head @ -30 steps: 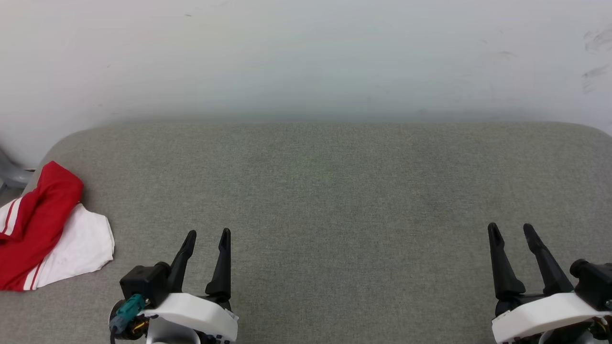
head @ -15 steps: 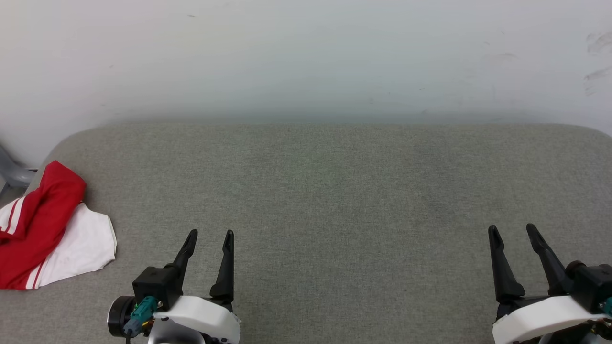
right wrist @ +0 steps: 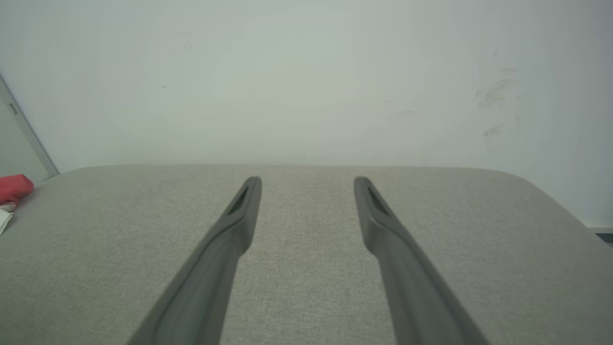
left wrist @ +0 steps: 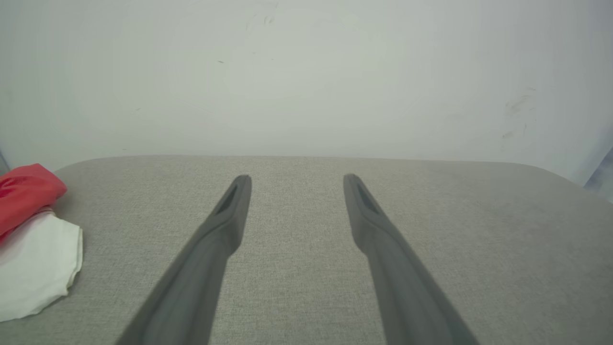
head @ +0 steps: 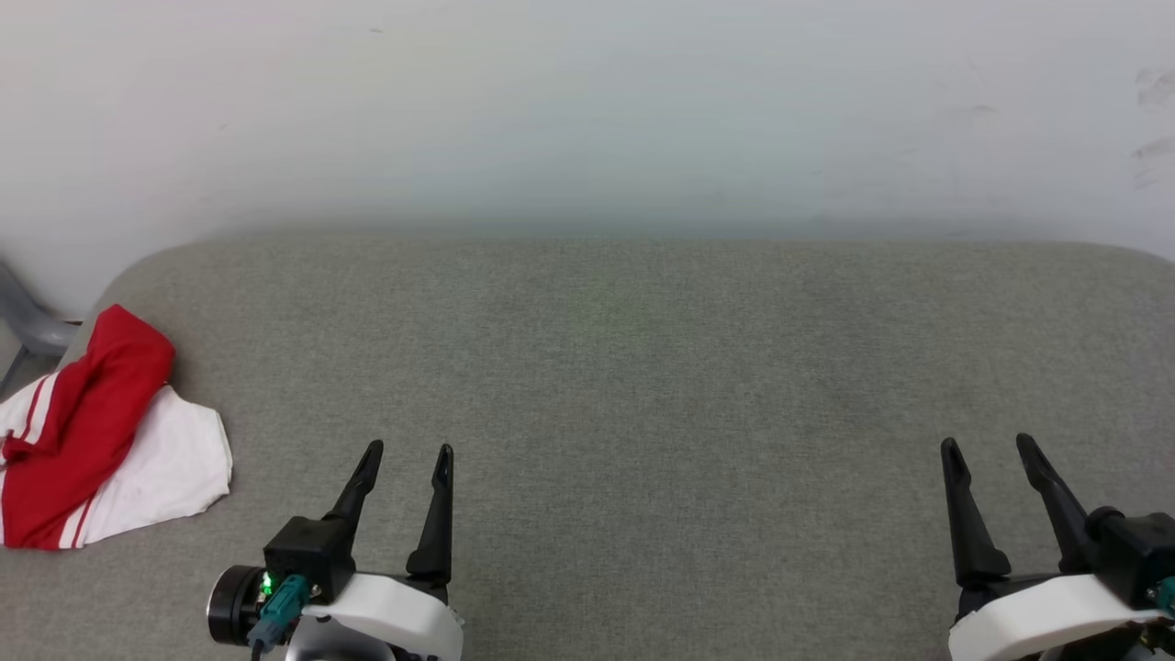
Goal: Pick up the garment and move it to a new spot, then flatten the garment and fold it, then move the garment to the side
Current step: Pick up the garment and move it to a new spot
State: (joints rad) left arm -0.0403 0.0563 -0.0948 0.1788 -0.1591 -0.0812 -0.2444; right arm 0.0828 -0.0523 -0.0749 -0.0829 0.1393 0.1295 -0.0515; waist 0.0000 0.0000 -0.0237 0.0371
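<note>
The garment (head: pixel 87 436) lies crumpled at the far left edge of the grey padded surface (head: pixel 643 367), red on top with a white panel and double white stripes. It also shows at the left of the left wrist view as the garment (left wrist: pixel 28 239) and as a small red and white bit of the garment (right wrist: pixel 12 191) in the right wrist view. My left gripper (head: pixel 408 453) hovers open over the surface, to the right of the garment and apart from it. My right gripper (head: pixel 990 445) stands open at the lower right, holding nothing.
A white wall (head: pixel 587 110) rises right behind the surface. A grey frame part (head: pixel 27 326) shows beyond the left edge, behind the garment.
The whole head view has shifted slightly right and down, so the camera moved. Both grippers sit a little lower in the picture and stay open. The garment lies as before.
</note>
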